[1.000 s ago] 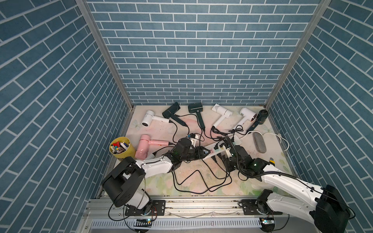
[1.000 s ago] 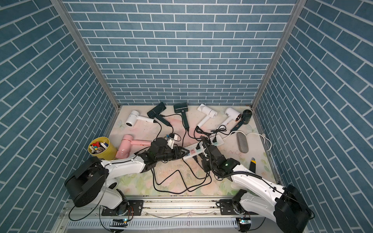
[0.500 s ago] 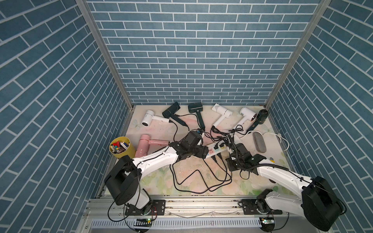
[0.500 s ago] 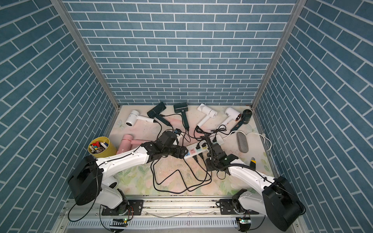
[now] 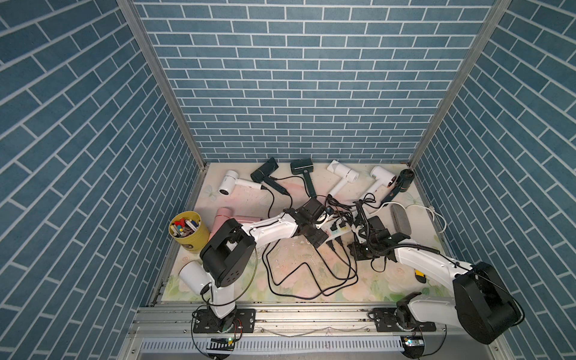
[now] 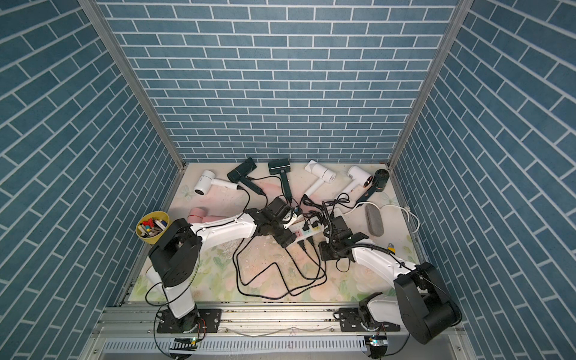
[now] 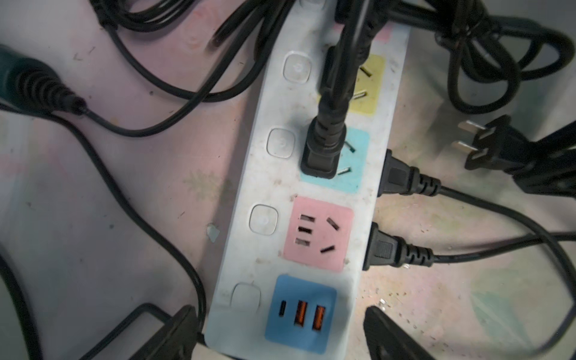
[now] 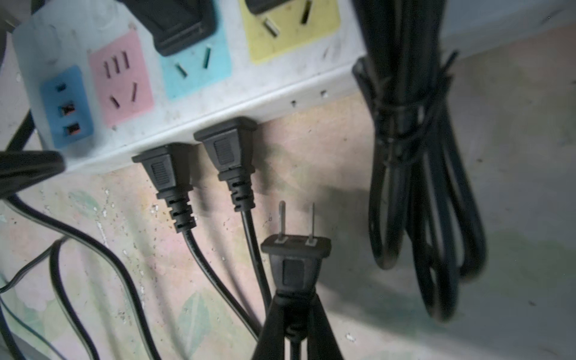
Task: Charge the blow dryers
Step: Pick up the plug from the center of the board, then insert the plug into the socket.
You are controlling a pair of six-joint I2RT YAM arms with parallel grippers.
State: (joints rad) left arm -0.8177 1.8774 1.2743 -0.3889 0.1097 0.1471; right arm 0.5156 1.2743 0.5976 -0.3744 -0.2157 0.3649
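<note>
Blue brick-pattern walls (image 5: 296, 93) enclose a floral tabletop (image 5: 389, 280) where two white robot arms meet over a tangle of black cords. The left gripper (image 7: 282, 330), half closed a second ago, now stands spread wide just above the single white power strip (image 7: 243, 258), holding nothing. Beneath it a black plug (image 7: 321, 152) stands upright in the teal socket (image 7: 355, 174), so that lead looks seated and one more dryer is probably charging.

Eight blow dryers (image 5: 344, 176) lie on the table. Six fan out along the far edge, and the other two lie nearer the left wall, partly behind the left arm. There are four white dryers (image 5: 229, 184), three dark dryers (image 5: 265, 170) and one pink dryer (image 5: 223, 218). Also on the table are one yellow cup (image 5: 188, 232) of small items, one grey roll (image 5: 400, 219) and one utility knife (image 5: 420, 276).

The right gripper (image 8: 293, 311) stays clamped on the neck of a two-pin plug (image 8: 294, 268), its pins aimed at the strip's side but still apart from it. That makes four plugs plainly countable: one in teal, two side plugs (image 8: 168, 168) pushed home, and one held. The pink socket (image 7: 318, 233) is empty; whether the yellow one is taken cannot be told.
</note>
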